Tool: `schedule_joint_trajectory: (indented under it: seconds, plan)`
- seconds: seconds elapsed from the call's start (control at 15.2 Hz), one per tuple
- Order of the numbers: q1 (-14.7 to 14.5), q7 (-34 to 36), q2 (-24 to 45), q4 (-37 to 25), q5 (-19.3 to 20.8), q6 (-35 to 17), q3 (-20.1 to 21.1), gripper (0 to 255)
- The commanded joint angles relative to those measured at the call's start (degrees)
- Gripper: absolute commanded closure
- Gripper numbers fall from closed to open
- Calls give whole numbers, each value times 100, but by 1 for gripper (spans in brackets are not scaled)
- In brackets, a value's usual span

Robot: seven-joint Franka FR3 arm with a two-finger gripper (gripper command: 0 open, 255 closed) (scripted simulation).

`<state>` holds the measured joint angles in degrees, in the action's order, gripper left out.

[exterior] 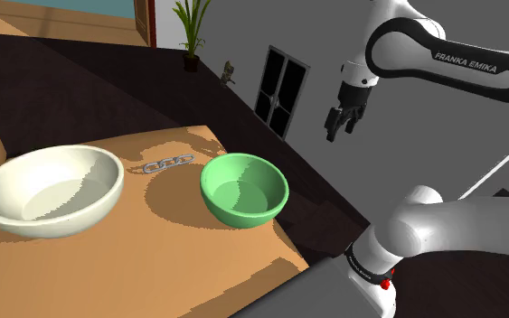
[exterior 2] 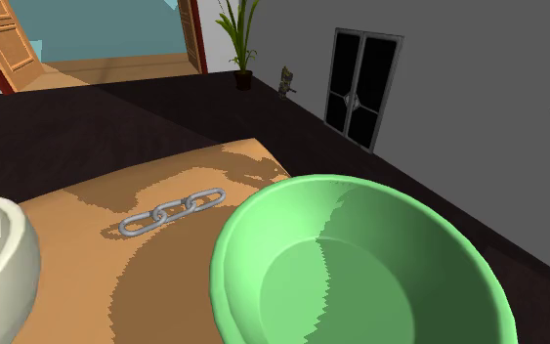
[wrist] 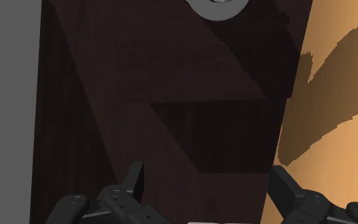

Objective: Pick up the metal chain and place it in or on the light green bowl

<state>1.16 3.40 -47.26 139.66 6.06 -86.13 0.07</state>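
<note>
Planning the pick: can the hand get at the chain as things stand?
Probably yes. The chain lies uncovered on the table between the white bowl and the green bowl, touching neither. The open hand hangs above, off the table's edge, with nothing between.

Light is even and moderate, no glare. The table top [exterior: 180, 262] is mid-orange with a darker brown shadow patch on the shoulder view's left of the light green bowl [exterior: 243, 188]; the patch edges are jagged and stair-stepped. Same stepping inside that bowl in the second exterior view, shade over its right half. White bowl [exterior: 51, 190] interior is banded too. Metal chain [exterior 2: 172, 212] lies where lit and shaded patches meet. Floor [wrist: 171, 95] is very dark with hard angular shadows. Grey wall [exterior 2: 478, 127] is flat, unshaded.
</note>
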Motion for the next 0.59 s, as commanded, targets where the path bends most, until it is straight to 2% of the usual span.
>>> schedule_joint_trajectory:
  seconds: [0.0, 0.53]
  plan:
    - [0, 0, 0, 0, 0, 0, 0, 0]
    - [-549, -686, 1362, -342, -178, -1276, 74, 0]
